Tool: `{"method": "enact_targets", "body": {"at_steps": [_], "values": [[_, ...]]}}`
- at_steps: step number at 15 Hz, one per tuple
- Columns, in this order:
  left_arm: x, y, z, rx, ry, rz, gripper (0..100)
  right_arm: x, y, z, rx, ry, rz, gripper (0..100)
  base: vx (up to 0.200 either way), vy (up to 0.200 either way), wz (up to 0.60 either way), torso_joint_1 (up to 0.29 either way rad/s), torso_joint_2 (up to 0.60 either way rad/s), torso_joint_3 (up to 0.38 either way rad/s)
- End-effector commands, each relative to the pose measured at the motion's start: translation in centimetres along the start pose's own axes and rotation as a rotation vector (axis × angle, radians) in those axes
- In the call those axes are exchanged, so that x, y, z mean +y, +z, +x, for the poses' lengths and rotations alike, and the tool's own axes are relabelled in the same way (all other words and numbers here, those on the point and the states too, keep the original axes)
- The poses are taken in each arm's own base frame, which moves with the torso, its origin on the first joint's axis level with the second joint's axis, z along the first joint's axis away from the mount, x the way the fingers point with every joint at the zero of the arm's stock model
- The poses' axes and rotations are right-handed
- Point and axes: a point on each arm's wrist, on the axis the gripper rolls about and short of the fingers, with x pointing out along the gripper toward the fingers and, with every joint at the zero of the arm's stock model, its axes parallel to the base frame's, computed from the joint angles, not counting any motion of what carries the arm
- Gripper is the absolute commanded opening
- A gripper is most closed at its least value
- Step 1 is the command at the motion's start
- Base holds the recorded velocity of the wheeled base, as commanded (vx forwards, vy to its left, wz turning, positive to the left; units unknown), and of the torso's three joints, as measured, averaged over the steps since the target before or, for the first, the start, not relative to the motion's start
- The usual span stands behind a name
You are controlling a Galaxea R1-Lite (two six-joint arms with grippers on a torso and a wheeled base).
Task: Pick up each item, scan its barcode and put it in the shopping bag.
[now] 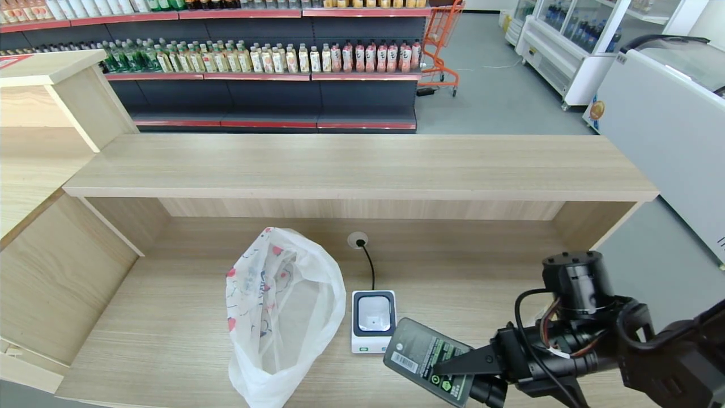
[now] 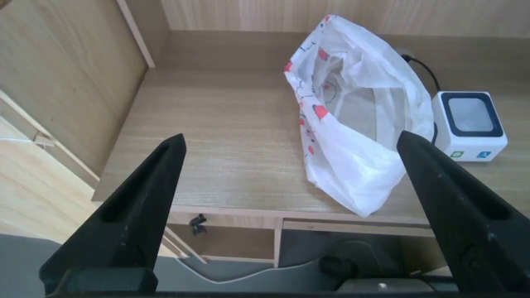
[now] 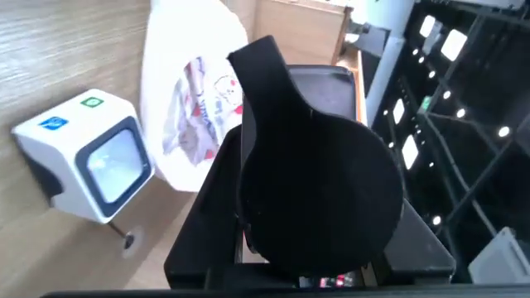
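Observation:
My right gripper (image 1: 456, 367) is shut on a flat dark packet (image 1: 426, 358) with a white barcode label facing up, held just to the near right of the white barcode scanner (image 1: 373, 321). In the right wrist view the packet (image 3: 315, 178) hangs beside the scanner (image 3: 87, 157), whose window faces it. A white plastic shopping bag (image 1: 283, 317) with red prints stands open to the left of the scanner. My left gripper (image 2: 290, 219) hovers open above the counter's near edge, with the bag (image 2: 356, 124) and scanner (image 2: 472, 124) ahead of it and nothing between its fingers (image 2: 124, 223).
The scanner's black cable (image 1: 369, 263) runs to a hole in the desk. A raised counter ledge (image 1: 362, 164) closes the back and a wooden side wall (image 1: 56, 277) the left. Bare desk (image 1: 158, 317) lies left of the bag.

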Motion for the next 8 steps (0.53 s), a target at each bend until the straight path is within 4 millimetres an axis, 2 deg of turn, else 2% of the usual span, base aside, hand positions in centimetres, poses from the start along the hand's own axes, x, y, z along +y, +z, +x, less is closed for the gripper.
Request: {"method": "enact_targets", "body": {"at_steps": [1, 8], "values": [[0.0, 0.0, 0.0, -0.001, 0.0, 0.0, 100, 0.6, -1.0, 2.7, -0.053, -0.031, -0.02, 0, 0.0, 0.0, 0.0, 0.0, 0.0, 0.0], [0.0, 0.0, 0.0, -0.001, 0.0, 0.0, 100, 0.0, -2.8, 3.7, -0.036, -0.059, -0.099, 0, 0.0, 0.0, 0.0, 0.0, 0.0, 0.0]]}}
